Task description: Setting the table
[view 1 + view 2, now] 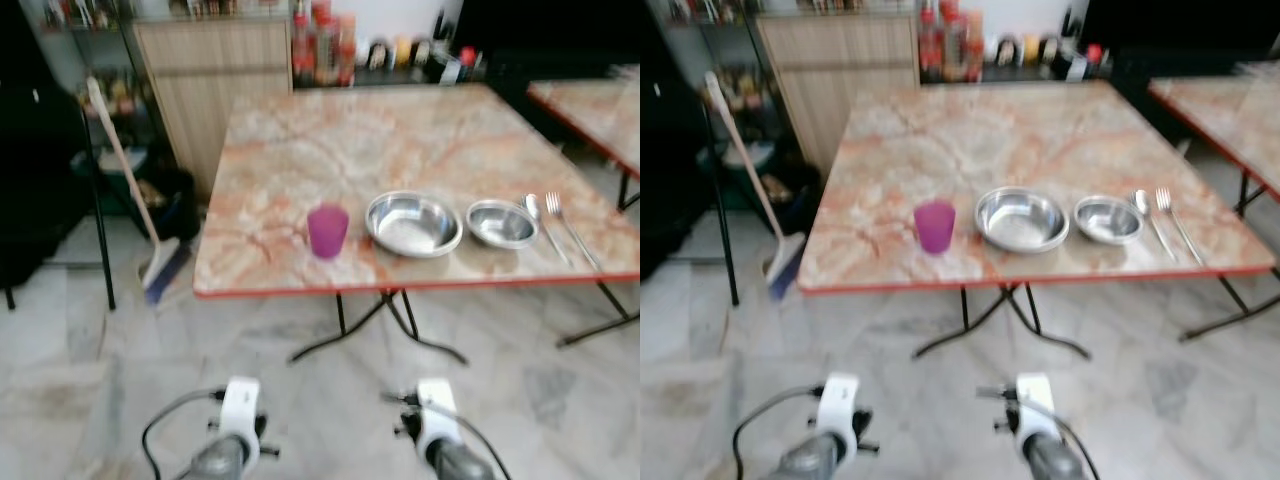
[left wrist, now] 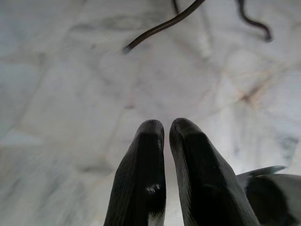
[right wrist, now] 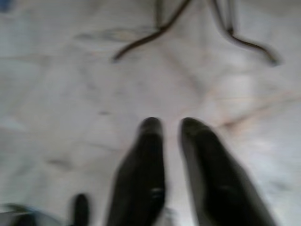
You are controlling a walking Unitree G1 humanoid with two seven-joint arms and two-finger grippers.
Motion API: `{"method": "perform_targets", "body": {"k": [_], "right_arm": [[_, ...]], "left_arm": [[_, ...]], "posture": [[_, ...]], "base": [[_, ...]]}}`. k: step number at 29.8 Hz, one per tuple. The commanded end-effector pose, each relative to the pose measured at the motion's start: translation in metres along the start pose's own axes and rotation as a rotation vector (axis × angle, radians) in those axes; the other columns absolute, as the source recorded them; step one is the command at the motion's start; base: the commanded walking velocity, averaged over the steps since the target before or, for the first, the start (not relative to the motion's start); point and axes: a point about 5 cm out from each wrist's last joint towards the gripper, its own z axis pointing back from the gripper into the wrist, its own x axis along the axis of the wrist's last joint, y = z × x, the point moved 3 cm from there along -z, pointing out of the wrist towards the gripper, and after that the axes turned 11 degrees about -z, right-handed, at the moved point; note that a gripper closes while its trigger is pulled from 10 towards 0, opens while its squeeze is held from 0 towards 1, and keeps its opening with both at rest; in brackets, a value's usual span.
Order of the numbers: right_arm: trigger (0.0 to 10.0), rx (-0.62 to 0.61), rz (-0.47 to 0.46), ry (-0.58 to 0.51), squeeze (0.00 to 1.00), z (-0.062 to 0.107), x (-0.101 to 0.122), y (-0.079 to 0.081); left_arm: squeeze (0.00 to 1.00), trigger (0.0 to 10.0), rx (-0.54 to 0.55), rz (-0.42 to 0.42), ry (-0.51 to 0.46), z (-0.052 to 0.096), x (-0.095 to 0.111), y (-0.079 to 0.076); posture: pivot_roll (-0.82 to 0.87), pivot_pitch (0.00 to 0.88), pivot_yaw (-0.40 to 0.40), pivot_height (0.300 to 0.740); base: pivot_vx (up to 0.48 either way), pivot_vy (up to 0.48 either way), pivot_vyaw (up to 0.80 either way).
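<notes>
A marble-patterned table (image 1: 420, 140) with a red edge stands ahead of me. Along its near edge, from left to right, stand a purple cup (image 1: 328, 231), a large steel bowl (image 1: 413, 223) and a smaller steel bowl (image 1: 501, 223). A spoon (image 1: 541, 222) and a fork (image 1: 568, 226) lie side by side at the right. Both arms hang low in front of the table, above the floor. My left gripper (image 2: 167, 125) is shut and holds nothing. My right gripper (image 3: 171, 125) is blurred, its fingers close together and empty.
A broom (image 1: 135, 200) leans against a shelf rack (image 1: 210, 80) left of the table. Bottles (image 1: 325, 45) line a counter behind it. A second table (image 1: 600, 110) stands at the right. Black folding legs (image 1: 385, 325) show under the table on the pale marble floor (image 1: 120, 390).
</notes>
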Motion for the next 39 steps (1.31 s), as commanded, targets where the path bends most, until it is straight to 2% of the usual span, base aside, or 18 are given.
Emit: {"method": "perform_targets", "body": {"k": [1,16,23,25,27,32,35,39], "right_arm": [[10.0,0.015,-0.003,-0.008,0.0,-0.001,0.002,0.006],[10.0,0.018,0.001,-0.009,0.0,-0.002,0.002,0.008],[10.0,0.017,0.006,-0.006,0.0,-0.001,0.0,0.007],[10.0,-0.003,0.027,0.006,0.0,0.002,-0.005,-0.004],[10.0,-0.034,0.03,0.022,0.0,0.006,-0.012,-0.016],[10.0,-0.086,0.022,0.057,0.0,0.013,-0.026,-0.035],[10.0,-0.107,-0.007,0.058,0.0,0.016,-0.031,-0.041],[10.0,-0.107,-0.013,0.058,0.0,0.017,-0.034,-0.041]], "left_arm": [[0.0,10.0,0.01,-0.02,0.016,0.001,-0.004,0.004],[0.0,10.0,0.013,-0.034,0.028,0.001,-0.005,0.004],[0.0,10.0,0.045,-0.009,0.038,0.003,-0.009,0.014],[0.0,10.0,0.079,-0.032,0.066,0.008,-0.02,0.025],[0.0,10.0,0.12,-0.011,0.1,0.013,-0.031,0.036],[0.0,10.0,0.207,0.034,0.156,0.025,-0.05,0.059],[0.0,10.0,0.244,0.057,0.183,0.031,-0.059,0.068],[0.0,10.0,0.222,0.039,0.205,0.033,-0.066,0.066]], "posture": [[0.02,0.0,0.016,0.714],[0.01,0.0,0.022,0.714],[0.01,0.0,0.025,0.714],[0.0,0.0,0.031,0.714],[-0.01,0.0,0.039,0.714],[-0.03,0.0,0.047,0.714],[-0.03,0.0,0.05,0.714],[-0.04,0.0,0.06,0.714]], "base": [[0.0,0.0,0.0],[0.0,-0.328,0.0],[0.0,-0.343,0.0],[0.0,0.0,0.0],[0.0,0.0,0.0],[0.0,0.0,0.0],[0.0,0.0,0.0],[0.0,0.0,0.0]]}}
